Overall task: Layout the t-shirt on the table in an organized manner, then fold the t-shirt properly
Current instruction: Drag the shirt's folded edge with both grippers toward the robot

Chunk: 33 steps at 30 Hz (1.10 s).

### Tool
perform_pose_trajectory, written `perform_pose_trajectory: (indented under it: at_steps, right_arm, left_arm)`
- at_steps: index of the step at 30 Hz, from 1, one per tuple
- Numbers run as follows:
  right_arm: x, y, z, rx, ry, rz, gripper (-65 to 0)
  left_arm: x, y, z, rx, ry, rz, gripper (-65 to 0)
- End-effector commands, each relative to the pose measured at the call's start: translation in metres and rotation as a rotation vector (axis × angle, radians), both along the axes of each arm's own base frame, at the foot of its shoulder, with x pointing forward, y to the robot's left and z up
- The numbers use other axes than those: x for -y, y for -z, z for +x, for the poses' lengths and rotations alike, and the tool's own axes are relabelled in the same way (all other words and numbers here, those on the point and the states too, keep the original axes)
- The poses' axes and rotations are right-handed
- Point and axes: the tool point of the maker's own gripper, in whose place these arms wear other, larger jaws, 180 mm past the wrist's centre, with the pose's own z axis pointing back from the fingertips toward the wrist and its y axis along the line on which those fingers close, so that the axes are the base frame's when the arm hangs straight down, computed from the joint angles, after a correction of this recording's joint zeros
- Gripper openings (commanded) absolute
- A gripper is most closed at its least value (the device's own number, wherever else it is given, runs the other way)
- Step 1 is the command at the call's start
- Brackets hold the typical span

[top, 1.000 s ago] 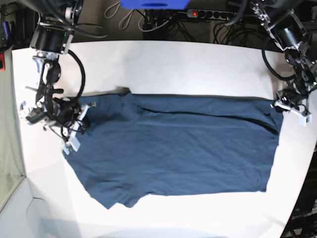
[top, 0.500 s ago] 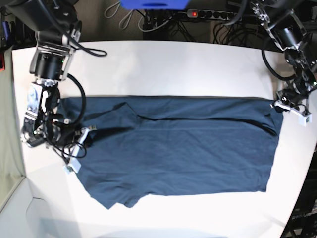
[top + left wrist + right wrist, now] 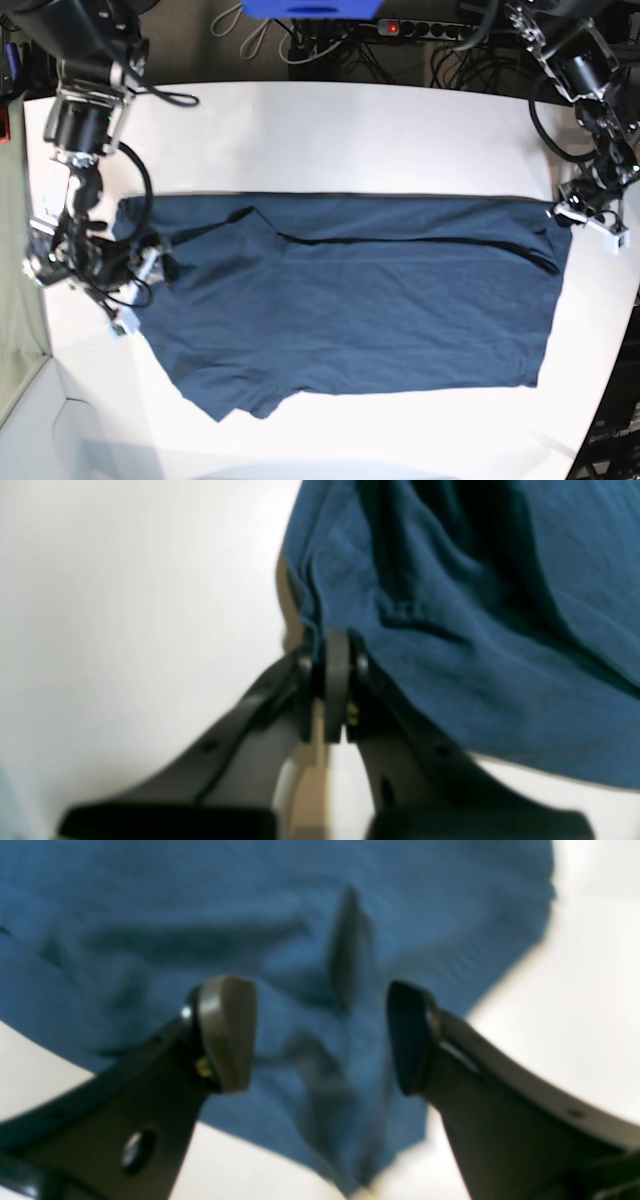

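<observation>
The t-shirt (image 3: 350, 300) lay spread across the counter (image 3: 330, 130), layout nearly done and folding not begun; the left tool (image 3: 336, 680) was clamped on its corner, the right tool (image 3: 320, 1035) stood open above its edge.

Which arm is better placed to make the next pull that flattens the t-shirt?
Probably the left: its pincer is shut on the t-shirt edge, while the right pincer hangs open above the cloth, gripping nothing.

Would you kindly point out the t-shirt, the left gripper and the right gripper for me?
t-shirt (image 3: 380, 300): base view, middle of the cloth.
left gripper (image 3: 334, 645): left wrist view, closed tips pinching the shirt's edge.
right gripper (image 3: 320, 1035): right wrist view, gap between open fingertips.
</observation>
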Motion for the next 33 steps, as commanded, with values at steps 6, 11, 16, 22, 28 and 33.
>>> perform_pose_trajectory:
  at_steps: [6, 11, 16, 22, 28, 33]
  right_arm:
    - [0.027, -0.014, -0.031, 0.069, 0.06, -0.052, -22.4]
    - [0.028, 0.005, -0.051, 0.019, 0.063, -0.048, -22.4]
    - [0.026, 0.013, -0.06, 0.022, 0.063, -0.034, -22.4]
    - [0.025, 0.018, -0.067, 0.014, 0.063, -0.031, -23.4]
    - [0.025, 0.019, -0.068, 0.008, 0.063, -0.032, -38.5]
    - [0.025, 0.027, -0.077, -0.014, 0.063, -0.031, -57.2]
  left_arm:
    - [-0.009, -0.011, 0.005, 0.02, 0.004, 0.029, -64.9]
    - [-0.009, -0.011, 0.006, 0.019, 0.006, 0.029, -64.9]
    - [-0.009, -0.011, 0.006, 0.019, 0.006, 0.029, -64.9]
    - [-0.01, -0.012, 0.005, 0.02, 0.004, 0.03, -64.9]
    - [-0.011, -0.012, 0.005, 0.02, 0.004, 0.032, -64.9]
    - [-0.016, -0.015, 0.005, 0.021, 0.002, 0.044, -64.9]
